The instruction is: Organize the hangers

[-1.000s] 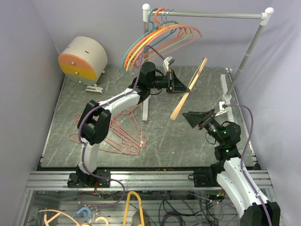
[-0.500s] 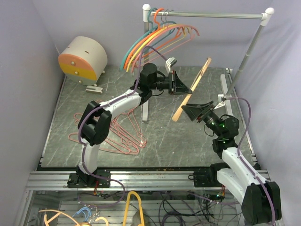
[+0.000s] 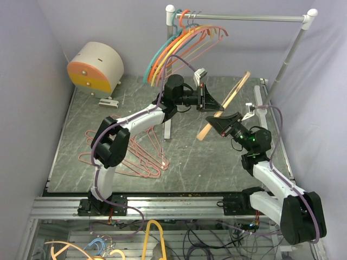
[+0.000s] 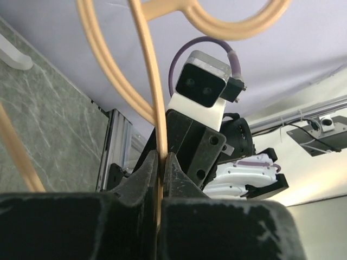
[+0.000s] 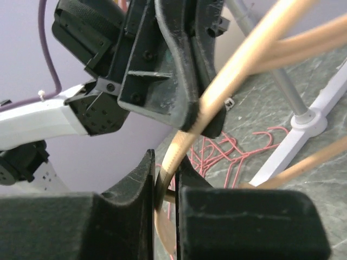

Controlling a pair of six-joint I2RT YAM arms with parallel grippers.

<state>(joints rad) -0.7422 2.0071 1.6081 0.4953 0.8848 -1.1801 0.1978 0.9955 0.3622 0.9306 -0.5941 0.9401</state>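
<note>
A peach plastic hanger [image 3: 236, 90] hangs tilted in the air over the table's middle right. My left gripper [image 3: 212, 103] is shut on its thin bar, which the left wrist view shows pinched between the fingertips [image 4: 160, 158]. Just below it, my right gripper [image 3: 213, 120] is shut on the same hanger's curved lower end [image 5: 165, 165], close under the left fingers [image 5: 184, 92]. Teal, orange, yellow and peach hangers [image 3: 179, 43] hang at the left end of the rail [image 3: 244, 17]. Several pink wire hangers [image 3: 138, 154] lie in a heap on the table at the left.
The silver rail stands on white-footed posts, one foot [image 3: 168, 127] behind the left arm and a slanted post [image 3: 286, 59] at the right. A beige drum-shaped box with orange and yellow fronts [image 3: 95, 67] sits at the back left. Purple cables trail from both wrists.
My right gripper has moved up and left to the peach hanger and closed on its lower end. The left gripper has kept its hold and shifted the hanger slightly at the same height.
</note>
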